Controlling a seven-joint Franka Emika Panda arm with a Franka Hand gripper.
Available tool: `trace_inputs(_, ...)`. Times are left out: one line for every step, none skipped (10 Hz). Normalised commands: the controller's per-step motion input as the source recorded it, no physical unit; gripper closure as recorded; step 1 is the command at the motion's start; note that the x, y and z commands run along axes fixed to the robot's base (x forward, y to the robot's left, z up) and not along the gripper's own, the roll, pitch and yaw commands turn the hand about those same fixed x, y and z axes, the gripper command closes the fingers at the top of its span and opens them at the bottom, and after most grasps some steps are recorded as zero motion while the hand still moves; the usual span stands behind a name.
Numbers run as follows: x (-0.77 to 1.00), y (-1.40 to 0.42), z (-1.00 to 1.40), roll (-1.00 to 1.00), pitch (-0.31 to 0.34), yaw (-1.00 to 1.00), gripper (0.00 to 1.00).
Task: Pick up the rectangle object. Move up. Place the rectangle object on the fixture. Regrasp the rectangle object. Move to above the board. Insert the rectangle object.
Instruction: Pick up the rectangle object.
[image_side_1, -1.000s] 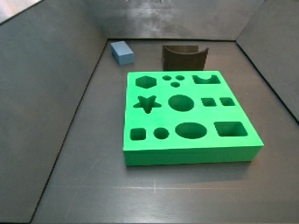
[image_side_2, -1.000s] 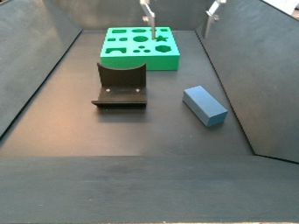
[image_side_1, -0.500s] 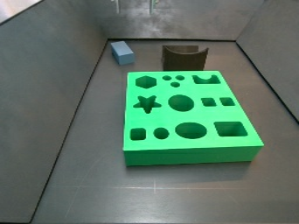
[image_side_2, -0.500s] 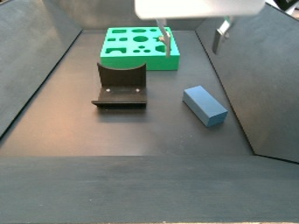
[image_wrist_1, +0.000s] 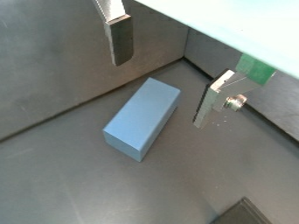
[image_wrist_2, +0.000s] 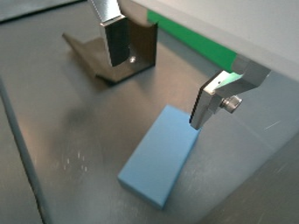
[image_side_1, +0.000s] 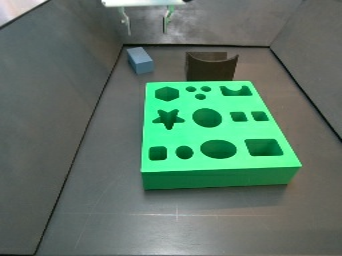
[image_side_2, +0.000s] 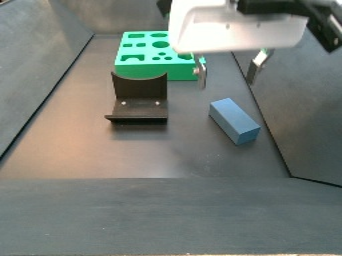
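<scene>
The rectangle object, a plain blue-grey block (image_side_1: 139, 60), lies flat on the dark floor near a wall, also seen as the block (image_side_2: 234, 120). My gripper (image_side_1: 146, 20) hangs above it, open, with nothing between its fingers (image_side_2: 254, 66). In both wrist views the block (image_wrist_1: 142, 119) (image_wrist_2: 162, 158) lies below the gripper (image_wrist_1: 163, 74) (image_wrist_2: 163, 74), apart from both silver fingers (image_wrist_1: 121, 39) (image_wrist_2: 117, 39). The dark fixture (image_side_1: 211, 65) (image_side_2: 138, 96) (image_wrist_2: 111, 54) stands beside the block, to one side of the green board (image_side_1: 150, 140) (image_side_2: 190, 68). An edge of the board (image_wrist_2: 193, 40) (image_wrist_1: 257, 68) shows in one of the wrist views.
Grey walls (image_side_1: 80, 60) enclose the floor on all sides, and the block lies close to one wall (image_side_2: 301, 110). The board has several cut-out holes, among them a star (image_side_1: 167, 118) and a square (image_side_1: 265, 149).
My gripper has come down from the upper edge of the side views and moved over toward the block. The block, fixture and board have not moved.
</scene>
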Motion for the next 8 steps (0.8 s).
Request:
trace_inputs(-0.03, 0.14, -0.40, 0.00, -0.054, 0.30, 0.00)
trace_inputs(-0.06, 0.12, -0.39, 0.02, -0.046, 0.26, 0.00)
trace_inputs(-0.09, 0.12, -0.41, 0.05, -0.044, 0.25, 0.00)
trace_inputs(-0.09, 0.14, -0.40, 0.03, -0.050, 0.24, 0.00)
trace_inputs(-0.10, 0.16, -0.44, 0.04, -0.053, 0.23, 0.00)
trace_inputs(-0.12, 0.17, -0.44, 0.04, -0.059, 0.22, 0.00)
trace_inputs(-0.15, 0.16, -0.41, 0.05, -0.050, 0.20, 0.00)
trace_inputs(-0.19, 0.13, -0.35, 0.04, -0.044, 0.16, 0.00)
